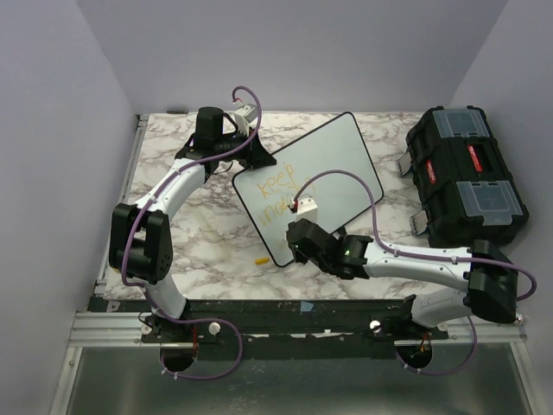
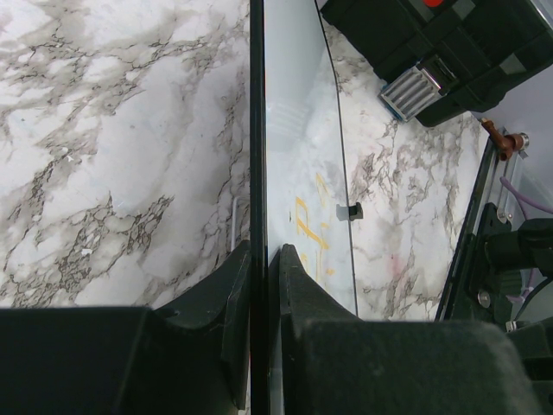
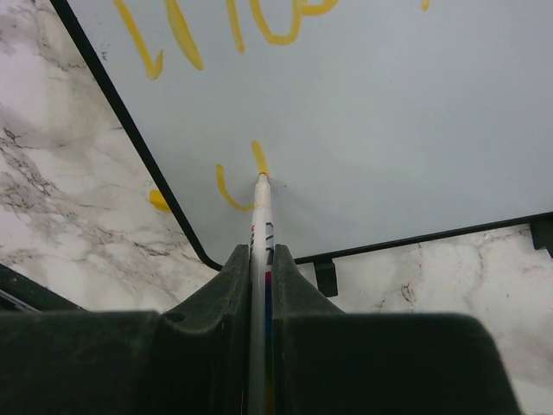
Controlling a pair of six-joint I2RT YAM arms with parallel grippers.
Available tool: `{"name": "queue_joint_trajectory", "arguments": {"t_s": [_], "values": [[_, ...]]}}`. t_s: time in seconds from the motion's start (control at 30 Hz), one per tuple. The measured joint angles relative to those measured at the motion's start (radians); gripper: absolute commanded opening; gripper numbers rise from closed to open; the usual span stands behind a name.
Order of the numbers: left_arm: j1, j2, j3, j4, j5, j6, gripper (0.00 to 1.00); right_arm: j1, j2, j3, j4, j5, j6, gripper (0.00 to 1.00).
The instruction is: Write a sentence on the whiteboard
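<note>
My left gripper (image 2: pixel 264 251) is nearly closed, its two fingers pinching the thin black rim of the whiteboard (image 1: pixel 333 164) at the board's 10 o'clock edge. The board sits on the marble table (image 1: pixel 190 233) at the middle of the top view, turned so that one corner points toward 7 o'clock. My right gripper (image 3: pixel 262 257) is at that lower corner, narrowed onto a white marker (image 3: pixel 261 216) that runs straight out between the fingers. The marker's tip touches the board on a short yellow stroke, just inside the rim. The sentence (image 1: pixel 278 194) sits at 12 o'clock from the tip in yellow-orange lines: "keep" on top and a second word too faint for me to read. A yellow cap (image 1: pixel 260 259) lies on the marble just off the corner, at 8 o'clock from the tip. The black toolbox (image 1: pixel 465 177) stands well apart, at 3 o'clock from the board.
</note>
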Motion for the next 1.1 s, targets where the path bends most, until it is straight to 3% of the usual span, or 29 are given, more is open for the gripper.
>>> {"name": "queue_joint_trajectory", "arguments": {"t_s": [0.73,1.1], "values": [[0.0,0.0,0.0,-0.001,0.001,0.0,0.0,0.0,-0.042,-0.032,-0.037,-0.016,0.017,0.01],[0.0,0.0,0.0,-0.001,0.001,0.0,0.0,0.0,-0.163,-0.021,-0.023,0.0,0.006,0.01]]}}
